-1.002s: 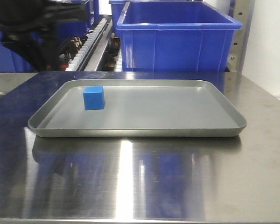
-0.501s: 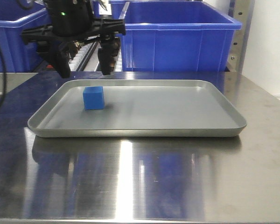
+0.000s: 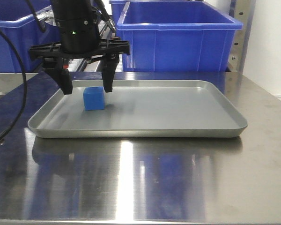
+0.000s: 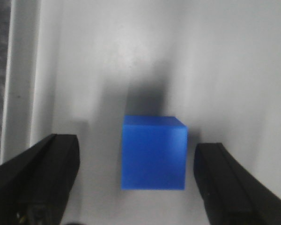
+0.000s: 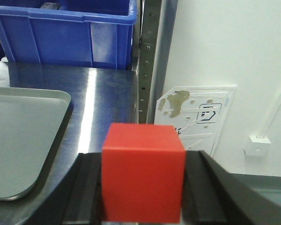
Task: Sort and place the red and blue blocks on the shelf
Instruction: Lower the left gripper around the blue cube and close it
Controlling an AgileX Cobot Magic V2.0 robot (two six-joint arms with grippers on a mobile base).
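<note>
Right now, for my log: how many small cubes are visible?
2: blue block on the tray at the open left gripper; red block in the right gripper. Bins may hide more.

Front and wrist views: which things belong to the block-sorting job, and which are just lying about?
Job: small bright blue cube within the open left pincer; small bright red cube clamped in the right pincer; stainless-steel shelf rack.
Lying about: shallow grey tray, shiny steel table, large blue plastic tub.
</note>
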